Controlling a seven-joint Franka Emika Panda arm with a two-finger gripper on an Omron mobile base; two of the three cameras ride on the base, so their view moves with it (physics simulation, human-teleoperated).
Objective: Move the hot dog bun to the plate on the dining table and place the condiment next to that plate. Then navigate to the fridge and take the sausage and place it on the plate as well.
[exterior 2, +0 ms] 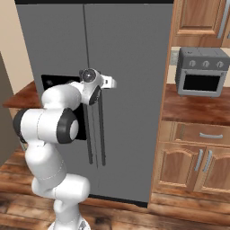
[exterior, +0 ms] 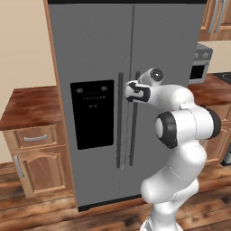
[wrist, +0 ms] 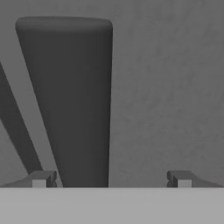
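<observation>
Arm is reaching for the fridge handle, with the doors shut.

Centre frame in both base views, the gripper is sitting right up at the right-hand door handle, fingers spread wide and pinching nothing; in the hand view the dark bar is rising just inside the left fingertip, off-centre in the gap. I'm reading this as the fridge leg of the job: opening up to get at the sausage, which I'm taking to be inside, out of sight. Next it's looking like a squeeze on that bar, then a pull outward. The fridge is filling the frame, tall, flat, matte grey, with a glossy black dispenser at middle left; handles are long, dark, rounded bars; reddish wood-grain counters are flanking it.
</observation>
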